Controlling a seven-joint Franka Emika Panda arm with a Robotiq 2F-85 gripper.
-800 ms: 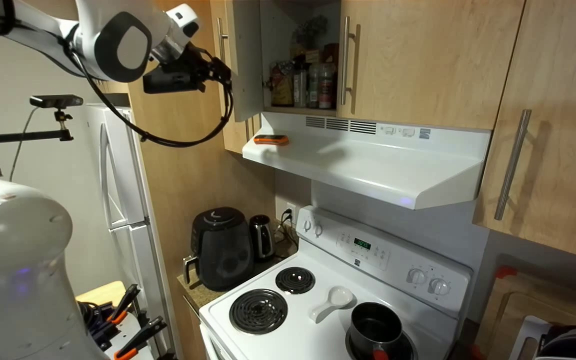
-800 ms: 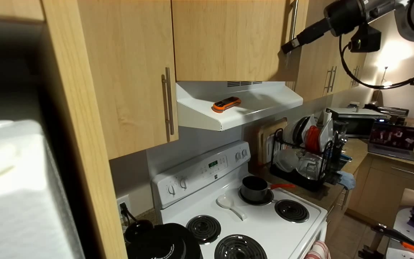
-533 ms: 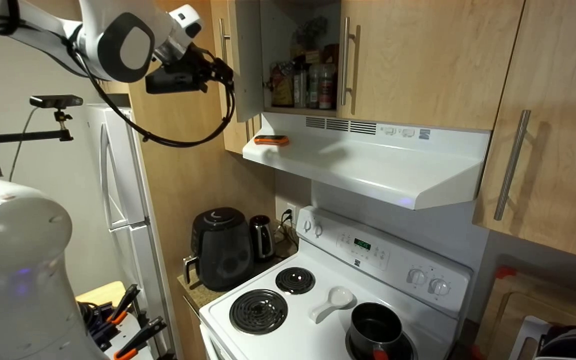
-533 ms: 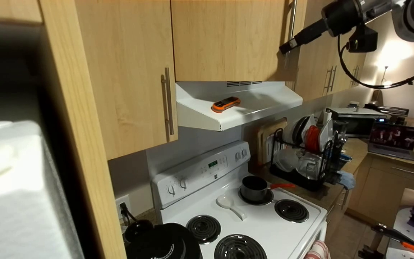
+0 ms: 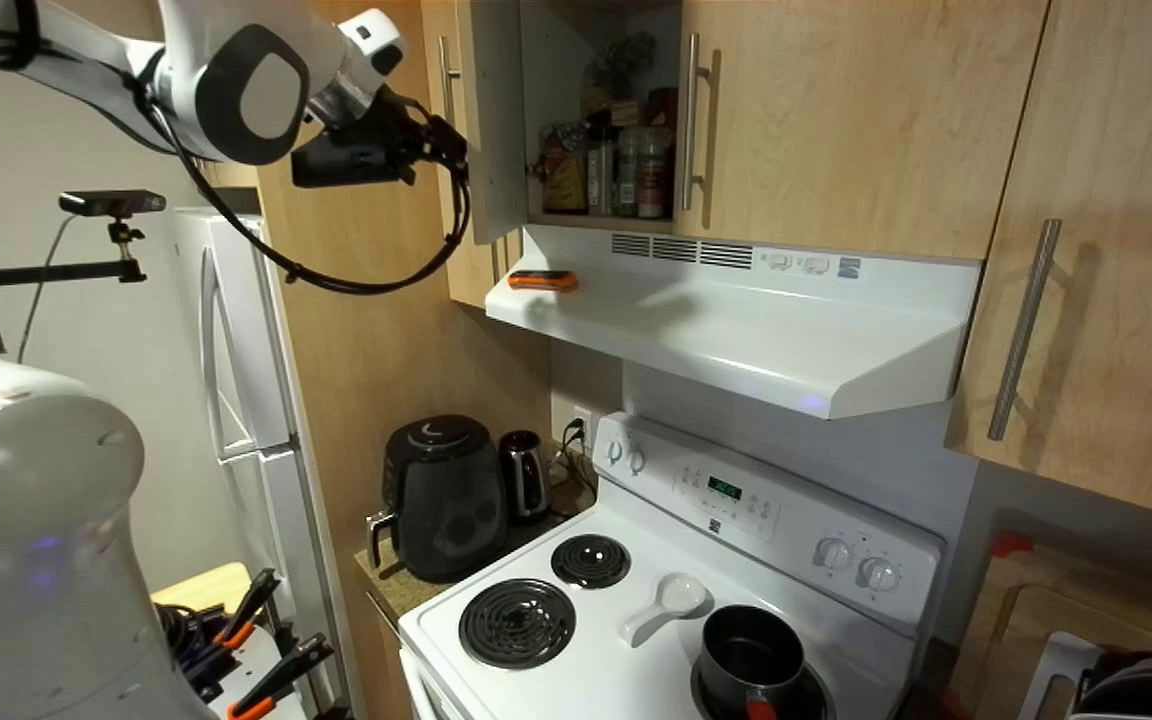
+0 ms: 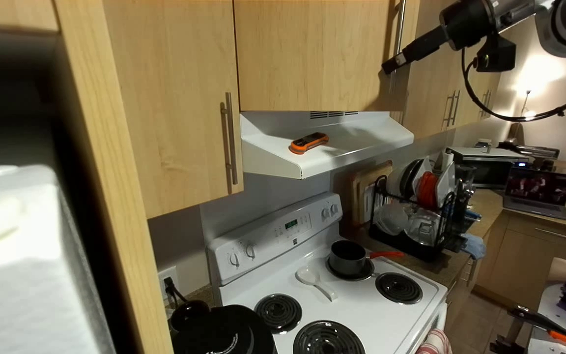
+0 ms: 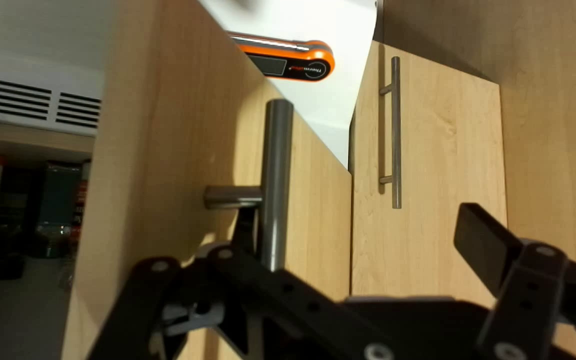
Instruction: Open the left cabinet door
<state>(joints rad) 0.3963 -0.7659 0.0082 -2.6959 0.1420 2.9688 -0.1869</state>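
Clearly, I had the gripper (image 7: 363, 232) spread wide, one finger (image 7: 242, 234) behind the handle (image 7: 275, 170), probably to tug rather than pinch; the left door (image 5: 494, 120) stood open, high and left of centre in an exterior view.

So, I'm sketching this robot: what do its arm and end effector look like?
The arm is mostly white and rounded, with a black ring framing a pale disc at one joint and a silvery section by the wrist. A black cable hangs in a loop. The end effector is black, with jointed fingers and pale screw heads.
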